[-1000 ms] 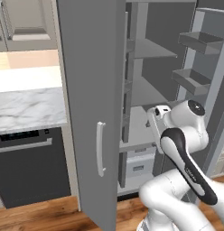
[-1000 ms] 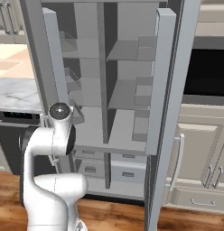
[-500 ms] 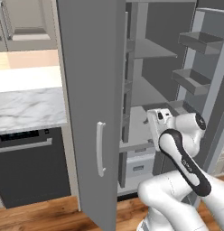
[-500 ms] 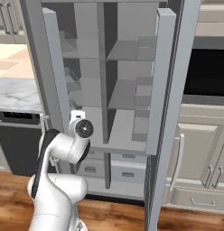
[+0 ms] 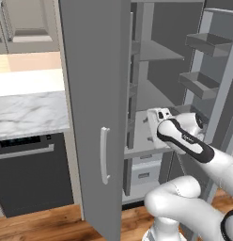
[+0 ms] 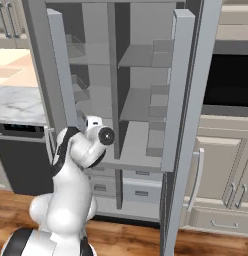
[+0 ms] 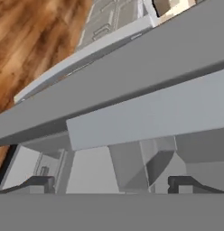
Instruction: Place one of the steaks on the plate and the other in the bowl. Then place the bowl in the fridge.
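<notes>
The tall grey fridge [image 5: 90, 94] stands with both doors swung wide, its grey shelves [image 6: 138, 57] bare. My gripper [image 5: 153, 116] hovers just in front of the lower shelf, close behind the left door's inner side, and its white hand [image 6: 92, 123] is also seen from the right. In the hand view the gripper [image 7: 113, 184] is open, its dark fingertips [image 7: 39, 182] far apart with nothing between them, facing a grey door edge [image 7: 132, 67]. The steaks, the plate and the bowl are out of view.
A marble counter [image 5: 29, 108] over a black appliance [image 5: 34, 174] sits left of the fridge. Door bins [image 5: 207, 44] jut from the right door [image 6: 188, 100]. A black oven [image 6: 228, 80] and beige cabinets [image 6: 221, 180] lie to the right. Pale drawers [image 6: 141, 190] fill the fridge bottom above the wooden floor [image 7: 32, 40].
The arm has folded lower and swung in toward the fridge's lower shelf. The jaws have stayed open and the doors have not moved.
</notes>
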Tool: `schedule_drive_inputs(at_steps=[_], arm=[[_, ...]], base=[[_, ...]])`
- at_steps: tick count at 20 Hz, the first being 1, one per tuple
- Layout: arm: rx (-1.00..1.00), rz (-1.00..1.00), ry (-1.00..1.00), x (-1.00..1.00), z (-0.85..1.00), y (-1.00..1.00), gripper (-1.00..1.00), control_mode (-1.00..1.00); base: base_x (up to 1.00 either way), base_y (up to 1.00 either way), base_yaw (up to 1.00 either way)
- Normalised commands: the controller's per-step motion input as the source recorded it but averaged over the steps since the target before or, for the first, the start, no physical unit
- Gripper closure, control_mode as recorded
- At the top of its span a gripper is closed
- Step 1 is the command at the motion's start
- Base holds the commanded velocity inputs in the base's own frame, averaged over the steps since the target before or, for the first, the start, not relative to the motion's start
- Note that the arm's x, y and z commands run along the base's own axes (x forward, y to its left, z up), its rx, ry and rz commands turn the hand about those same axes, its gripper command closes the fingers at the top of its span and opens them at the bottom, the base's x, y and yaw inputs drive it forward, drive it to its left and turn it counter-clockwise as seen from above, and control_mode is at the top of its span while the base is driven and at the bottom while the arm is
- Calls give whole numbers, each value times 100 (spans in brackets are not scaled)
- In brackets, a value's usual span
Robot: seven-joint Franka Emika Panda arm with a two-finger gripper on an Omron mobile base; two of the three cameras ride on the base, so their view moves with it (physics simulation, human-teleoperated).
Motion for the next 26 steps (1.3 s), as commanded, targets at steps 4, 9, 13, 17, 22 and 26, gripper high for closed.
schedule_drive_inputs(at_steps=[4,9,13,17,22,26], arm=[[4,16,-6,39,-8,0,-100,-100],[2,13,-6,25,-2,4,-100,-100],[0,3,-1,2,0,37,-100,-100],[0,0,0,1,0,44,-100,-100],[0,-1,0,0,0,42,-100,-100],[0,-1,0,-25,0,38,-100,-100]], base=[[0,0,0],[0,0,0],[0,0,0],[0,0,0],[0,0,0],[0,0,0]])
